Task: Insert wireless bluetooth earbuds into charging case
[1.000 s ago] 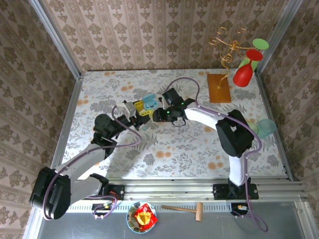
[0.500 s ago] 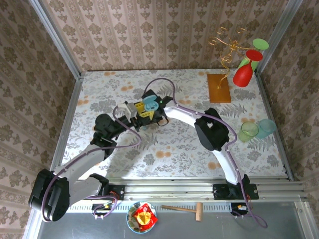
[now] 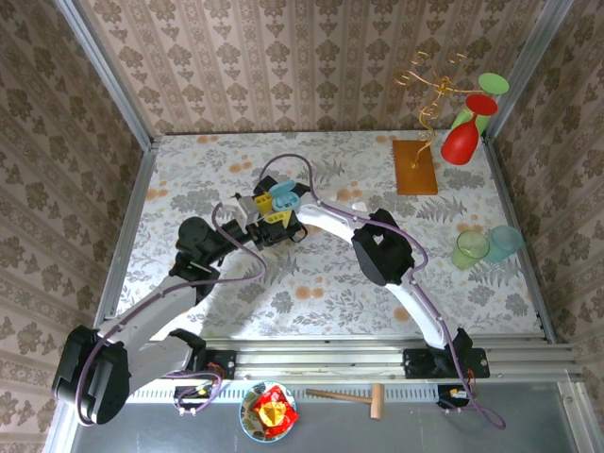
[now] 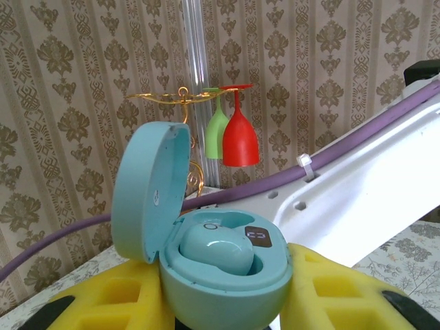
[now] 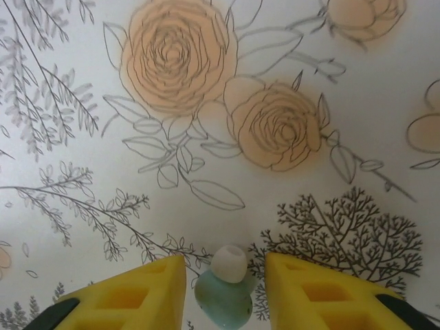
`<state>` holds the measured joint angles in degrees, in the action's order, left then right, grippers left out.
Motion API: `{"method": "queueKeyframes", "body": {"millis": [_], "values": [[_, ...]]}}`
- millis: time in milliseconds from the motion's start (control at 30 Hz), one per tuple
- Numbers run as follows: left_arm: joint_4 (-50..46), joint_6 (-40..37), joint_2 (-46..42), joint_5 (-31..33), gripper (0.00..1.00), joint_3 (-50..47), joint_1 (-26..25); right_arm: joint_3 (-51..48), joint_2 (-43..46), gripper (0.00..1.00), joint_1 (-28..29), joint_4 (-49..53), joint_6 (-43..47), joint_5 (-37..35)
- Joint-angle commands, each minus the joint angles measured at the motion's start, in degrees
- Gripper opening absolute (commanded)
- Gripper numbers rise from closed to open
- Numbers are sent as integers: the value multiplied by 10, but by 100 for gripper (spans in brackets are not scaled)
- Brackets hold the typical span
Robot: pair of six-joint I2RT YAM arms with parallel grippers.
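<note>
**Right jaws straddle the last earbud, case held open on the left**

Your left gripper (image 4: 223,306) is clamped on the charging case (image 4: 227,278), yellow fingers (image 4: 117,295) on either side of the base. The lid (image 4: 148,185) is flipped up and back, so the opening faces up and stays clear for a drop-in. One seated earbud (image 4: 213,249), pale blue, already sits in the near well. The dark panel (image 4: 259,236) just right of it is the case's display; the free well is behind the seated bud, though I can't tell the slot shape from here.

In the top view the case sits lifted at mid-table, left of centre, with your right arm reaching across, just near of it.

Your right gripper (image 5: 223,267) points down at the table (image 5: 82,206). Its jaws are narrow and sit around the loose earbud (image 5: 221,302), pale blue body with the white tip pointing away. Thin gaps show on both sides, so there is no grip yet and the bud lies on the cloth.

Judgement: half done. Next is pinch, lift, carry to the case. The bud is small and rounded, so it may squirt out of the pinch. Centre it first, and keep the case steady.
</note>
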<state>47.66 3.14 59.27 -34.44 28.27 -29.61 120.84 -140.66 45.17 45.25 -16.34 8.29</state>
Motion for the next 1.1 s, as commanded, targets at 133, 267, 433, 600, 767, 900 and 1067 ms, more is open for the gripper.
{"method": "queueKeyframes", "body": {"millis": [133, 267, 433, 600, 767, 900, 1067], "values": [[-5, -14, -13, 4, 29, 10, -2, 13, -12, 27, 9, 57, 24, -36], [-5, -14, -13, 5, 29, 10, -2, 1, 1, 25, 10, 53, 26, -43], [-3, -13, -14, 4, 29, 11, -2, -43, 41, 24, 6, 33, 28, -56], [-3, -11, -17, 3, 29, 15, -2, -150, 116, 22, -8, -16, 22, -38], [0, -7, -20, 2, 29, 18, -2, -284, 196, 22, -25, -53, 14, -36], [0, -4, -17, -1, 29, 22, -2, -378, 249, 23, -38, -63, 12, -45], [0, -6, -9, -5, 29, 31, -2, -455, 292, 24, -43, -78, 11, -55]]}}
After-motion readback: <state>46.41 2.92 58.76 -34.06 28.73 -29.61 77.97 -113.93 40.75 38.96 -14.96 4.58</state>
